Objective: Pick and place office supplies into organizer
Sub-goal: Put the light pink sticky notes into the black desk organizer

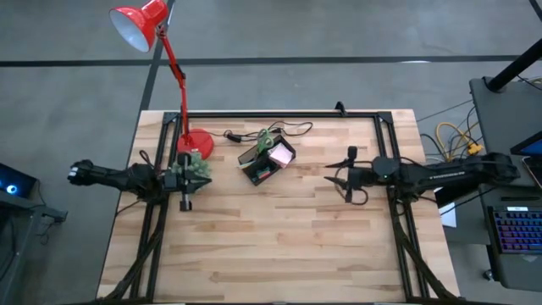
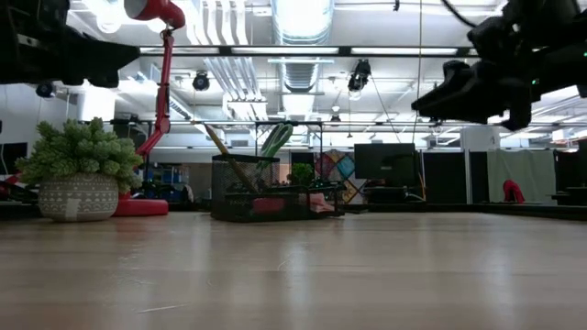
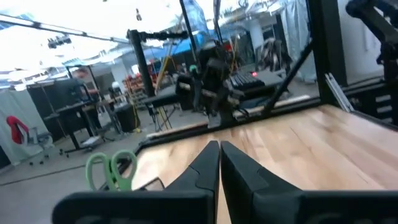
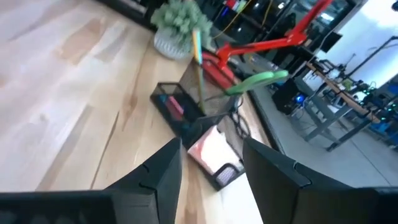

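The black mesh organizer (image 1: 264, 161) stands on the table's far middle part, beside the lamp base. A pink sticky-note pad (image 1: 279, 156) lies in it, and green-handled scissors (image 4: 256, 81) and a thin pencil (image 4: 198, 59) stand upright in it; a red piece (image 4: 175, 107) lies in one compartment. My right gripper (image 4: 211, 146) hovers open to the organizer's right, pointing at it (image 1: 332, 178). My left gripper (image 3: 219, 146) is shut and raised at the table's left (image 1: 207, 175), pointing toward the right arm. The scissors' handles (image 3: 111, 169) show beside it.
A red desk lamp stands with its round base (image 1: 196, 141) at the far left. A small potted plant (image 2: 78, 174) sits by the left gripper. A black cable (image 1: 292, 130) runs along the far edge. Bare wood (image 1: 279, 246) covers the near half.
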Robot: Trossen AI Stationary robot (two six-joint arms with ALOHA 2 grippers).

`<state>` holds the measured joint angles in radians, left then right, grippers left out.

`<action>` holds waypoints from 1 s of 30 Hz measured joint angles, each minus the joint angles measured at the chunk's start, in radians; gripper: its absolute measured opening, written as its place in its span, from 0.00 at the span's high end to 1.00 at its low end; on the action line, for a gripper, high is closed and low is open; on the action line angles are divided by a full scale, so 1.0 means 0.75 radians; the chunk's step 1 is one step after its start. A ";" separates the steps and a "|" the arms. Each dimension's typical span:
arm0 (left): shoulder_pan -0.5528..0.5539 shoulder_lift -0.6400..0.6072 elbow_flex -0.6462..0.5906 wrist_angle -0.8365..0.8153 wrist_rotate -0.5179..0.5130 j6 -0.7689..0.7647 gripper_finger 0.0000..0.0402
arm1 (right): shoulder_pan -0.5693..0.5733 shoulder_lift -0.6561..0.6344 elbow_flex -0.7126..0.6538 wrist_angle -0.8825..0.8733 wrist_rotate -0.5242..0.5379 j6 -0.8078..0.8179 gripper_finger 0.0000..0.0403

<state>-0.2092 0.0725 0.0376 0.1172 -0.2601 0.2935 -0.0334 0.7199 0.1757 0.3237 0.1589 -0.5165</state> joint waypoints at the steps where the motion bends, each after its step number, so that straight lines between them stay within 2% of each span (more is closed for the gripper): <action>1: 0.000 0.006 0.000 0.008 -0.001 0.000 1.00 | 0.000 0.041 0.000 0.023 0.000 -0.007 0.60; 6: 0.000 0.009 0.001 0.009 -0.012 0.002 1.00 | 0.000 0.308 0.004 0.263 0.000 -0.026 0.61; 10: 0.000 -0.002 0.001 0.011 -0.071 0.066 1.00 | 0.000 0.551 0.120 0.286 0.015 -0.047 0.61; 15: -0.001 -0.017 0.002 0.011 -0.100 0.069 1.00 | -0.015 0.812 0.321 0.279 0.233 -0.031 0.61; 17: -0.001 -0.014 0.002 0.007 -0.100 0.067 1.00 | -0.034 0.902 0.384 0.275 0.219 -0.004 0.61; 22: -0.001 0.000 0.002 0.005 -0.104 0.035 1.00 | -0.088 1.077 0.494 0.270 0.067 0.033 0.61; 30: -0.001 -0.004 0.002 0.007 -0.104 0.033 1.00 | -0.158 1.337 0.631 0.270 0.067 0.035 0.61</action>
<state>-0.2096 0.0692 0.0387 0.1223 -0.3382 0.3183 -0.1521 1.7226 0.6492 0.5262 0.2090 -0.4904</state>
